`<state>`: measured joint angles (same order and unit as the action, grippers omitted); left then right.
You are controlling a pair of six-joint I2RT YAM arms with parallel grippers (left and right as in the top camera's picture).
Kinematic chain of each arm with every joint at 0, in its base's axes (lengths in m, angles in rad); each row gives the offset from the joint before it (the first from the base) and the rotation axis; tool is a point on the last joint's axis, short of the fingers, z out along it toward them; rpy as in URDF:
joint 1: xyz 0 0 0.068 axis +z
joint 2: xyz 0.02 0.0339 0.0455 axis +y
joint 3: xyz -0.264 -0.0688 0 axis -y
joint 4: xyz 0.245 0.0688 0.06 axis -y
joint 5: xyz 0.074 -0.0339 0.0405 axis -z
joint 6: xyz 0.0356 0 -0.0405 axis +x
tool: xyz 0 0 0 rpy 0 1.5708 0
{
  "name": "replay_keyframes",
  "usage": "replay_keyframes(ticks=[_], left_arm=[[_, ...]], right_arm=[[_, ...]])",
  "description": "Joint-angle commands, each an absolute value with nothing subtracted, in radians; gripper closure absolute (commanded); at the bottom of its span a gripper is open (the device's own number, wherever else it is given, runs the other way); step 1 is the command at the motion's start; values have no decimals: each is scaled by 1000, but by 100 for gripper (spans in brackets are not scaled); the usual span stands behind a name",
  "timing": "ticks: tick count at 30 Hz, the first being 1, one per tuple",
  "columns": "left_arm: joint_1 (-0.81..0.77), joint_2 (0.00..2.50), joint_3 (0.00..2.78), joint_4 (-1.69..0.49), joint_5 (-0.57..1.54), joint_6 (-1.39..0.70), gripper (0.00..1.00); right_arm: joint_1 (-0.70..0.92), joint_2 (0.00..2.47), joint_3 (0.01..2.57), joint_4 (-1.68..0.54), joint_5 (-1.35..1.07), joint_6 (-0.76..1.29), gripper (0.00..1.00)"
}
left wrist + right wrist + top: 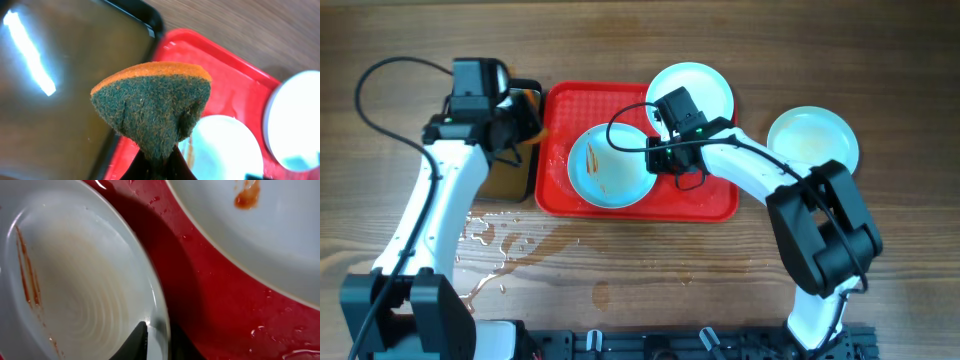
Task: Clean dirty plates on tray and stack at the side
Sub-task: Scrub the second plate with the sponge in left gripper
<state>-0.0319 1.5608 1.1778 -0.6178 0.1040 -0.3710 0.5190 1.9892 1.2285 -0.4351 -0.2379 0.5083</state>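
Note:
The red tray (pixel 705 200) lies mid-table. A plate with thin orange-brown smears (pixel 610 165) sits on it at the left centre. My right gripper (pixel 660 157) is shut on this plate's right rim; the wrist view shows the rim (pixel 75 290) between the fingers (pixel 157 340). A second plate (pixel 695 88) with a sauce spot (pixel 270 225) rests at the tray's far right corner. A third plate (pixel 812 138) lies on the table to the right. My left gripper (pixel 520 128) is shut on a green-and-orange sponge (pixel 155 107), held above the tray's left edge (pixel 225 85).
A black tray (pixel 60 90) holding brownish water stands left of the red tray. Water is spilled on the wood (pixel 490 240) in front of it. The red tray's floor (pixel 210 310) is wet with droplets.

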Motion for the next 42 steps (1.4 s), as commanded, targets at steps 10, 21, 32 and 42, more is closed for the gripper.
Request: replay_keyframes(ticks=[10, 21, 32, 42], left_arm=[[-181, 1795, 1192, -530, 122, -347, 96], [-239, 1992, 1192, -609, 132, -374, 96], [-251, 1990, 1192, -886, 464, -75, 96], [-250, 1990, 1192, -675, -181, -445, 96]], right_arm=[[516, 2040, 1241, -419, -339, 560, 96], [516, 2040, 1241, -415, -342, 559, 96], [516, 2040, 1241, -407, -349, 557, 96], [516, 2040, 1241, -404, -360, 554, 96]])
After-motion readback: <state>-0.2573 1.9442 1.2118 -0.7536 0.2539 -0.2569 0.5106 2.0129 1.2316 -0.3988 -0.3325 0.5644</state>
